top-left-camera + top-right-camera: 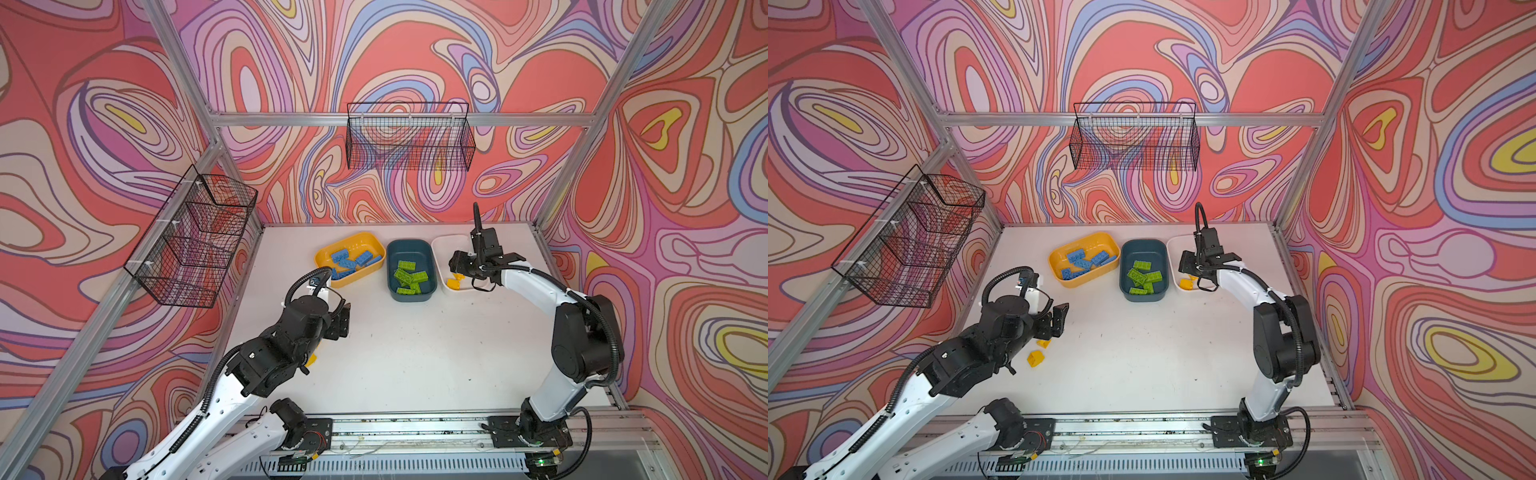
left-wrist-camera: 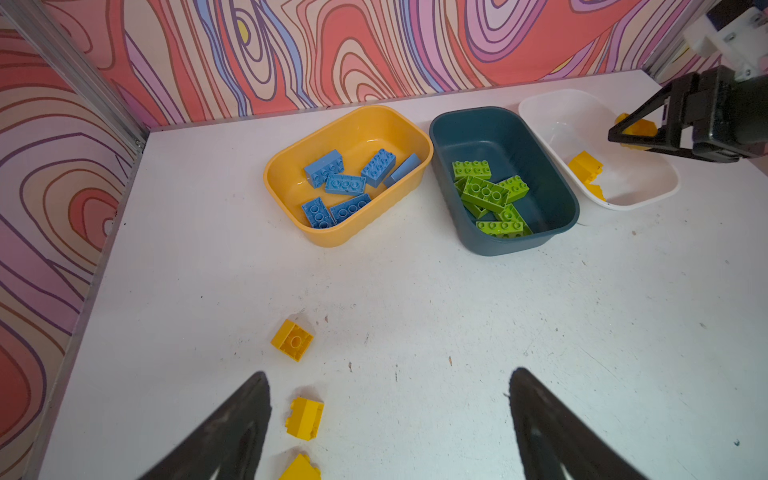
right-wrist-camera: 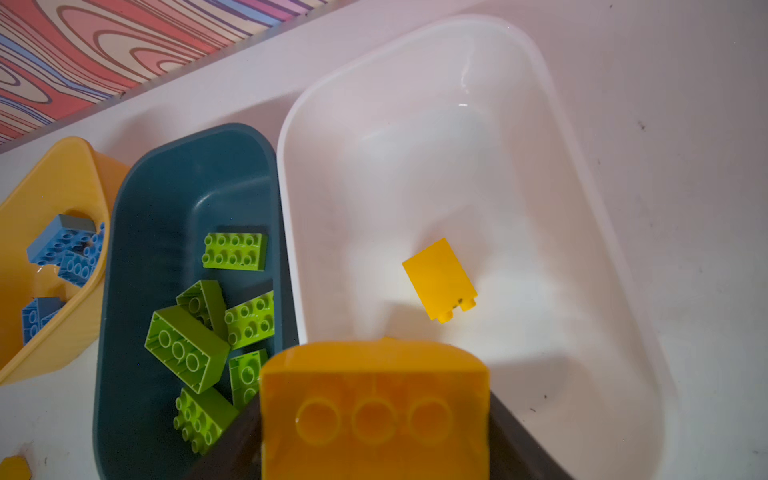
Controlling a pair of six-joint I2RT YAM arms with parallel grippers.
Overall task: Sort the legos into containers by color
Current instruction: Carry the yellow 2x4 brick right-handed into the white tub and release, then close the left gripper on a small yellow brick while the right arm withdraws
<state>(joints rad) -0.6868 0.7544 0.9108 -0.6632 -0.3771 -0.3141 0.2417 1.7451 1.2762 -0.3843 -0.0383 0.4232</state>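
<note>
Jaws of the right gripper pinch a yellow brick above the white tub, which sits at 3 o'clock from the teal tub. The left gripper gapes wide, empty; loose yellow bricks lie at its 7 o'clock.

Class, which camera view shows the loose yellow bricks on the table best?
The left wrist view: all three loose yellow bricks show, large and close. Top views show at most two, small; the right wrist view catches only a sliver.
</note>
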